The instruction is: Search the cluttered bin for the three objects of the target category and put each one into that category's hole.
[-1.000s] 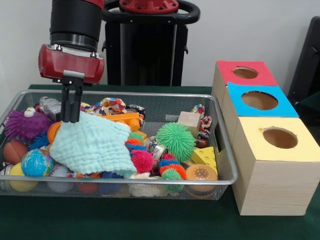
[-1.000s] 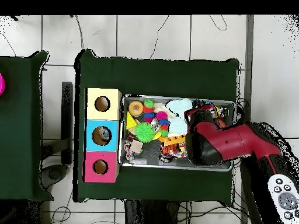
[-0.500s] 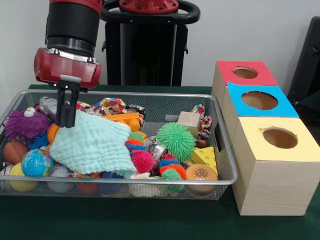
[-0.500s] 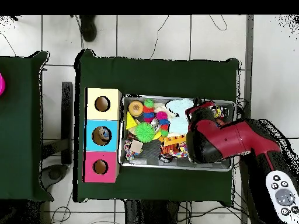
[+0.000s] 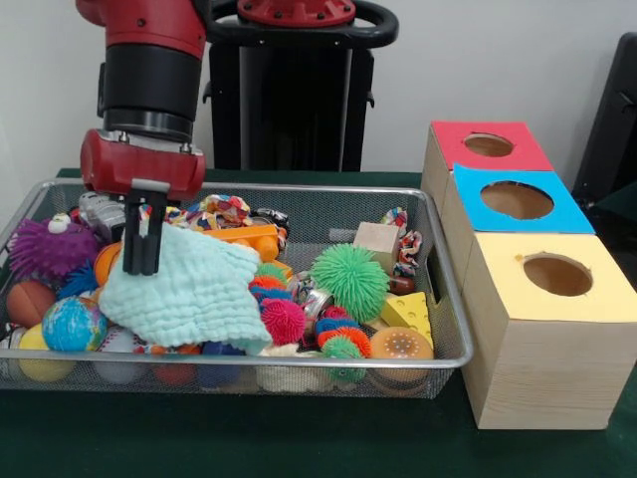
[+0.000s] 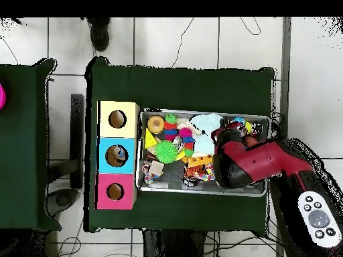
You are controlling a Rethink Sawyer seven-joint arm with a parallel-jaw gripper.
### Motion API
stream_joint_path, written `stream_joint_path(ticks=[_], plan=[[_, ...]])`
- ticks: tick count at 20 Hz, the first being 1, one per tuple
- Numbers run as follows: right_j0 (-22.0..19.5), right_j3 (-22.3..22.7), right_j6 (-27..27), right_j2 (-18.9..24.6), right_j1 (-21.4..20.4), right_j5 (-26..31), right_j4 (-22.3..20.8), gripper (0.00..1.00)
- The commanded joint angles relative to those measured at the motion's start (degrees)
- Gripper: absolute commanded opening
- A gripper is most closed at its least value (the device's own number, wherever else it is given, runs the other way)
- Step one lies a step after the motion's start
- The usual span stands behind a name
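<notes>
**Gripper lowered onto the cloth at the left end of the bin**

We see the gripper (image 5: 144,261) reaching down into the wire bin (image 5: 438,299), its two dark fingers (image 5: 152,239) close together with their tips pressed into the upper left edge of the pale green cloth (image 5: 184,289). We cannot tell whether they pinch the cloth or only rest against it.

Left of the fingers lie a purple spiky ball (image 5: 45,249) and, lower, a globe ball (image 5: 72,324). The cloth spreads out below and to the right of the fingertips, covering part of the toy pile. Further right of the fingers we note a pink spiky ball (image 5: 284,321), a large green spiky ball (image 5: 349,281), a wooden block (image 5: 377,242) and a yellow cheese wedge (image 5: 409,312).

Well to the right, outside the bin, stand three boxes with round holes: the red box (image 5: 486,146), the blue box (image 5: 518,199) and the yellow box (image 5: 553,279).

In the overhead view the arm (image 6: 251,164) covers one end of the bin.
</notes>
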Motion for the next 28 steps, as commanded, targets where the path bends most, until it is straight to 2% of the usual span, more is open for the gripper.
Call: stream_joint_path(ticks=[1,7,12,15,19,22,24,28], plan=[[-0.53,-2.64,-10.62,-3.77,2.93,6.20,-7.24,0.00],[-2.29,-1.80,-11.92,-2.60,0.84,4.06,-8.46,0.00],[-6.79,-0.12,-17.46,1.55,-1.83,5.34,-5.94,0.00],[-7.53,0.68,-17.04,2.18,-2.29,5.06,-5.88,0.00],[-5.55,1.25,-9.76,0.44,1.82,1.11,-9.12,0.00],[1.49,-1.10,0.77,-6.89,4.62,-3.77,-13.73,0.00],[5.22,-2.69,5.34,-10.87,6.05,-6.25,-15.00,0.00],[10.15,-5.17,9.23,-16.94,9.22,-10.91,-13.38,0.00]])
